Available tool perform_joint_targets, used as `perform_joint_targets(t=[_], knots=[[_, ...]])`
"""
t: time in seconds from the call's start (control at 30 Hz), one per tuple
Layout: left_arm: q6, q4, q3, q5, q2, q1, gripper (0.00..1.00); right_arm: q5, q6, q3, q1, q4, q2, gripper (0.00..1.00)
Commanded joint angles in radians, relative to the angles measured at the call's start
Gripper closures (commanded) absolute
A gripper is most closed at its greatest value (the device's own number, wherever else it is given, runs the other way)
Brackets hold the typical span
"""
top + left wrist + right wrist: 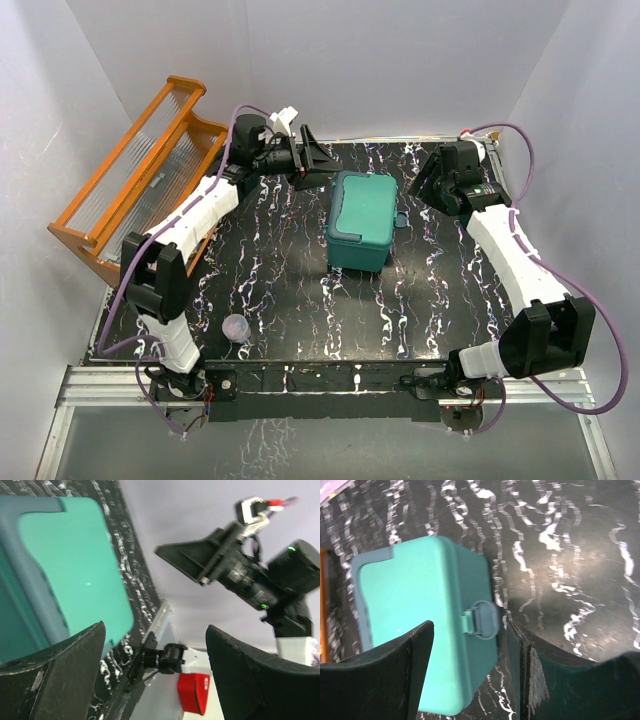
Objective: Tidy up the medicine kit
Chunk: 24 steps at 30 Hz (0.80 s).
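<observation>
Teal medicine kit [362, 208] stands shut, closely flanked by open, empty left pincer [320, 160] and right pincer [421, 185].

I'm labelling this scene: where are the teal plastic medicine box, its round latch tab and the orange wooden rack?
Teal plastic medicine box [365, 200]: top view, centre of its lid.
Round latch tab [485, 619]: right wrist view, middle of the tab.
Orange wooden rack [135, 165]: top view, its clear ribbed panel.

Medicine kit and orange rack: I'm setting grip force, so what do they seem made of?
The medicine kit looks like moulded plastic: smooth matte teal, rounded corners, a one-piece latch. The orange rack seems wooden with a varnished sheen; its clear ribbed panels are probably plastic, though glass can't be excluded.
</observation>
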<state>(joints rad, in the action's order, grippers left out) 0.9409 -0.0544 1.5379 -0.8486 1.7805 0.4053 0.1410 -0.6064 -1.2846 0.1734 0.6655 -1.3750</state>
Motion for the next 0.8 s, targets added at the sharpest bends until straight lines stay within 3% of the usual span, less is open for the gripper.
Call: perform_joint_targets(t=[0.0, 0.2, 0.5, 0.77], knots=[[-0.204, 0.338, 0.097, 0.185, 0.059, 0.004, 0.21, -0.277, 0.063, 0.015, -0.002, -0.150, 0.001, 0.42], [-0.268, 0.451, 0.145, 0.225, 0.142, 0.004, 0.23, -0.393, 0.083, 0.027, -0.002, -0.139, -0.093, 0.47], [-0.278, 0.511, 0.175, 0.231, 0.208, 0.004, 0.28, -0.459, 0.111, 0.036, 0.000, -0.122, -0.168, 0.71], [-0.299, 0.524, 0.142, 0.251, 0.207, -0.014, 0.37, -0.504, 0.083, 0.054, 0.058, -0.169, -0.200, 0.76]])
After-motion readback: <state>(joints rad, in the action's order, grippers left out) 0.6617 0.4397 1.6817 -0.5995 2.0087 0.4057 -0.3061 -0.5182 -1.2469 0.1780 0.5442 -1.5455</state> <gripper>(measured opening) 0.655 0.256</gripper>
